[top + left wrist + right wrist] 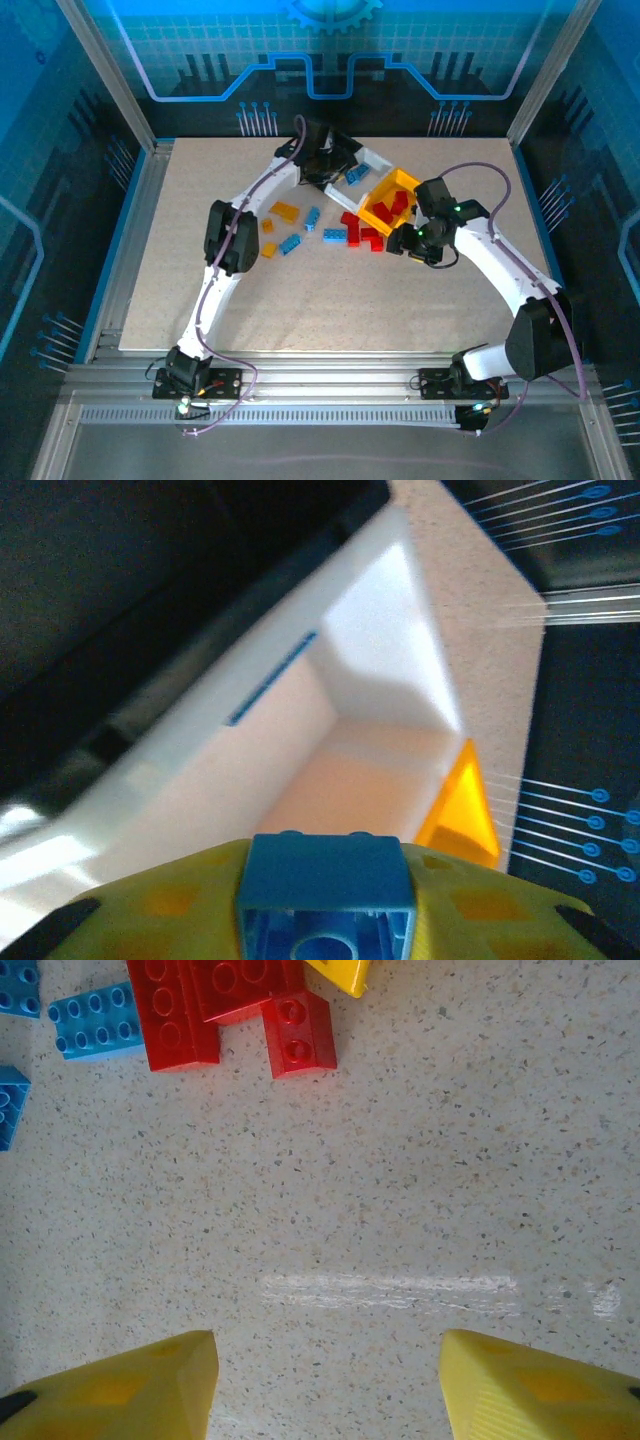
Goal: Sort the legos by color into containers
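Over white bin [385,670]: blue brick [328,875] sits between the left gripper [326,910] fingers, hollow side toward the camera. Both pads look to be touching it; how firm the grip is I cannot tell. Bin floor lies below and ahead of it, black bin [345,148] along one side, yellow bin [462,805] corner just beside the far end

Risks:
- brick looks nearer the bin's near wall than its middle; released there it may clip the rim and bounce to the table [300,310] or into black bin
- left wrist picture is smeared; if the arm carries speed at release, brick flies sideways
- bins stand close-packed; a low finger catching a rim could shove the neighbours too
- right gripper [328,1365] hangs with jaws apart, nothing in them, bare table between, near red bricks [215,1010] that lie beside yellow bin; both arms working that corner could meet

Views:
- top gives layout: blue bricks [357,175] already in white bin, red ones in yellow bin, orange bricks [285,212] and more blue loose on table
- left wrist gives the grip itself and the drop line into the bin; from above that spot sits under the wrist
- right wrist gives the jaw gap and how tight the loose red and blue lie together
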You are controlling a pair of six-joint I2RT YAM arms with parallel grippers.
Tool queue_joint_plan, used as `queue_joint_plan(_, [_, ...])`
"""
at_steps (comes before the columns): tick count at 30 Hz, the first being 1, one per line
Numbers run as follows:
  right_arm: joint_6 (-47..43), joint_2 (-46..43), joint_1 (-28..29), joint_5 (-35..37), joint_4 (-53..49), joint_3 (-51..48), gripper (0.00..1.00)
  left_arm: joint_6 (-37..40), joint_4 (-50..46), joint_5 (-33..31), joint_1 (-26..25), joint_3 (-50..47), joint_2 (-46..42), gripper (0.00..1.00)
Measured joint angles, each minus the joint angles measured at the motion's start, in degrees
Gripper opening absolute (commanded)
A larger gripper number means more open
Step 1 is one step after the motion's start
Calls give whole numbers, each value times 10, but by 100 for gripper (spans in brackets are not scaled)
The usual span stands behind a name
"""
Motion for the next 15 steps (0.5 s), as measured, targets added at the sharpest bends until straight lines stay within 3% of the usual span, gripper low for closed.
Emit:
queue_joint_plan(4, [0, 0, 0, 0, 0, 0, 62, -6, 16, -2, -9, 15, 5, 53])
queue_joint_plan(15, [-6, 16, 23, 5, -4, 19, 63, 20, 13, -2, -8, 18, 5, 61])
